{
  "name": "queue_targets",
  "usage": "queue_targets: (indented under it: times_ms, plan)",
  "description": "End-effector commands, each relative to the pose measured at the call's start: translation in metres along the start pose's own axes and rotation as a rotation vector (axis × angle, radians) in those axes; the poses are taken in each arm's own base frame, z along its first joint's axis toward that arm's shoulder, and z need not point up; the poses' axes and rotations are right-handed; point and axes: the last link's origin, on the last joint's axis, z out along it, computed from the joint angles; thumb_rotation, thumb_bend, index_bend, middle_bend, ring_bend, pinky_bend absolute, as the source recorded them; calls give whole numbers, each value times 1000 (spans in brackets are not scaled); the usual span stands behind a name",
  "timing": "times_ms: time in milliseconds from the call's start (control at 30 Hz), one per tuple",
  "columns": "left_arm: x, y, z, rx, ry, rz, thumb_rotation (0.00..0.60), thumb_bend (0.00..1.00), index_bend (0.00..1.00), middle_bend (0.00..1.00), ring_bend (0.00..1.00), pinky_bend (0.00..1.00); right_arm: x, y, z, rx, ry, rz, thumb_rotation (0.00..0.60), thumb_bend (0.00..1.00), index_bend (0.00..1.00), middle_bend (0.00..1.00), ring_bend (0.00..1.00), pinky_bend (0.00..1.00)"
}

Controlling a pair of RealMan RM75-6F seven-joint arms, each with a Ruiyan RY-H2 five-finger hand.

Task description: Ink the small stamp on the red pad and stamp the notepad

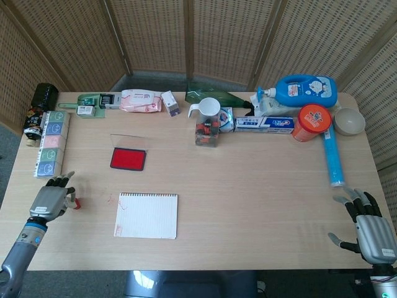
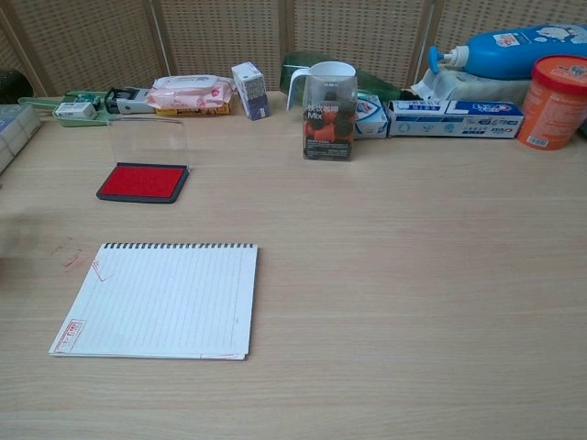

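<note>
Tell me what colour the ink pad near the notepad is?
Red, in a dark frame; the ink pad shows best in the chest view.
</note>
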Motion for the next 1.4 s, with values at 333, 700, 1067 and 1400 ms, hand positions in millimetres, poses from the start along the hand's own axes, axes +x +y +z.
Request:
queue_targets:
  times_ms: [333,700,1067,1400]
  plan:
    - [5,21,14,-13,14,-17,600,386,696,0,93,112,1,1,0,1,2,3,600,69,209,108,37,4]
    - [2,31,20,-2,-1,-31,600,383,696,0,79,111,2,3,1,-5,3,2,600,69,209,107,37,5]
    - [8,33,18,6,7,-36,600,380,681,0,58,112,2,3,1,-5,2,3,600,69,209,107,37,5]
    - [12,36,18,15,-1,-17,600,381,637,0,45,111,2,3,0,-7,2,4,600,69,209,108,37,5]
